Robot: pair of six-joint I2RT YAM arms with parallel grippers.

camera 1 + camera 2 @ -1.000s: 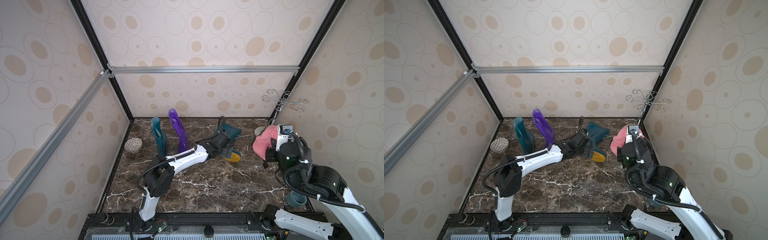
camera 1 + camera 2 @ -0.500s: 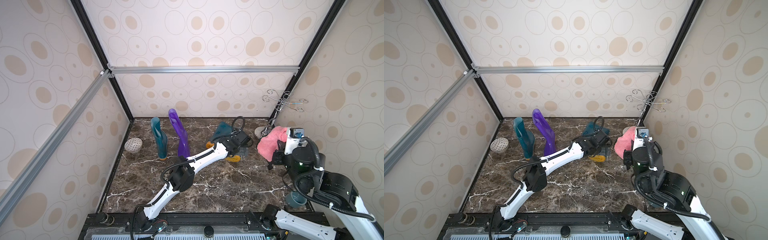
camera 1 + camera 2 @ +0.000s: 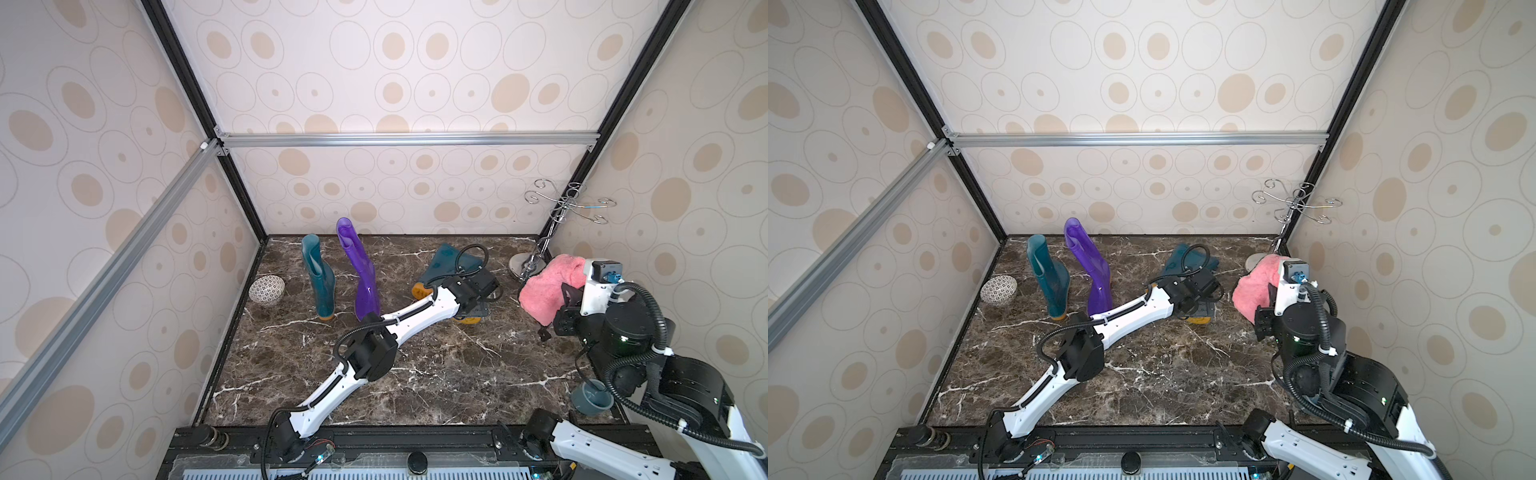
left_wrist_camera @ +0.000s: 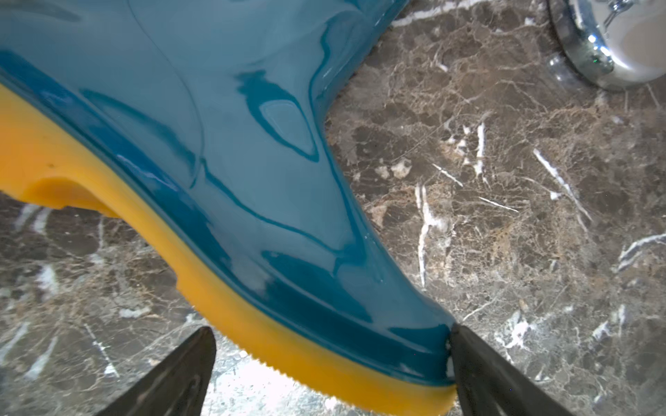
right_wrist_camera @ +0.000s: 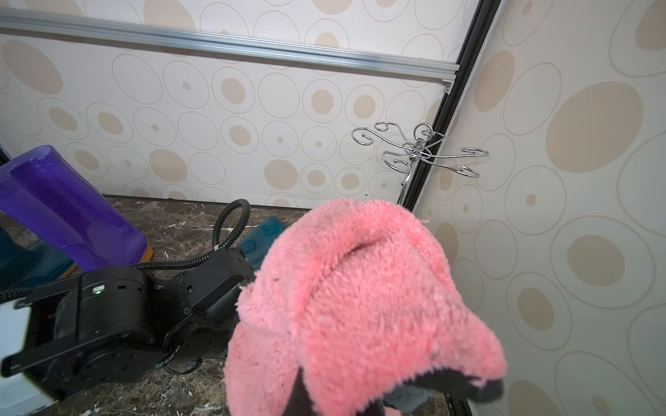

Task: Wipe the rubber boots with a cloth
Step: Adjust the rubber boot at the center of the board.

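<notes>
The lying teal boot (image 4: 252, 180) rests on its side on the marble table (image 4: 504, 180). It is glossy, probably slick, and its shaft is likely floppy. The ribbed yellow sole (image 4: 252, 335) at the toe looks the firmest hold. The left fingers (image 4: 180, 374) stand spread around that toe, gripping nothing. The right fingers (image 5: 301, 396) are clenched on the fluffy, limp cloth (image 5: 360, 288), held nearby above the table.

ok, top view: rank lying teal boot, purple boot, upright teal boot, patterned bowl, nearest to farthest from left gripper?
1. lying teal boot: toe between the open jaws of the left gripper.
2. purple boot: leaning, to its left.
3. upright teal boot: just left of the purple one.
4. patterned bowl: farthest left.
</notes>
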